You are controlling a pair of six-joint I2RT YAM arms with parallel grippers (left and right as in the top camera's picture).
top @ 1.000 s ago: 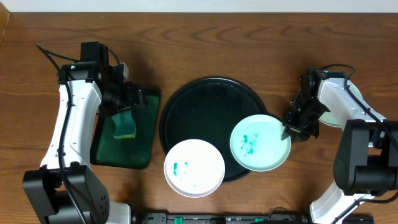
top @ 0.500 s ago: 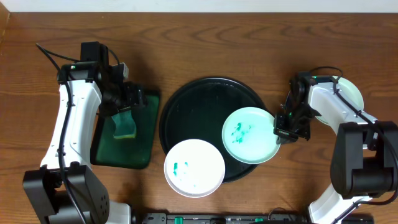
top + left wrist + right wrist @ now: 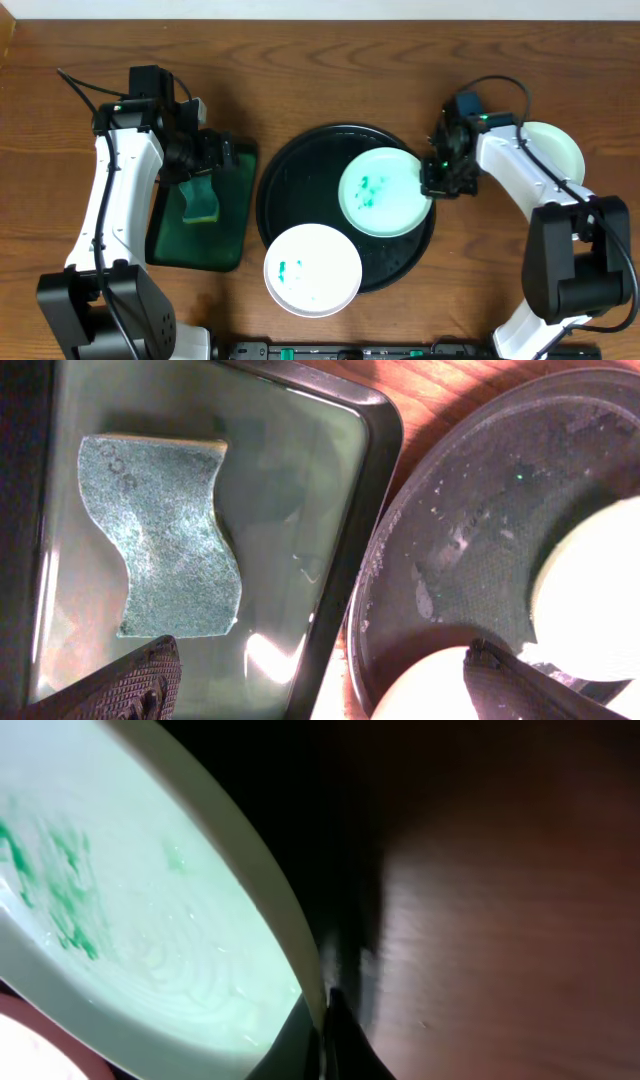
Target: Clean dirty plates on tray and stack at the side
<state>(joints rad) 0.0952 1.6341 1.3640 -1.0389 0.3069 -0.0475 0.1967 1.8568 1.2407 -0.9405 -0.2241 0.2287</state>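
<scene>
— What carries everything?
— A brown wooden surface [image 3: 300, 60], its grain running left to right.
— And what lies directly on it?
— In the middle, a large round black tray [image 3: 300, 165]. Just beside it on the left is a dark-green rectangular tray [image 3: 235, 205], the two rims nearly touching. Well to the right lies a plain white plate [image 3: 560, 148], partly hidden by an arm. At the front, a teal-specked plate [image 3: 312, 270] overlaps the black tray's rim, its near edge out over the wood.
</scene>
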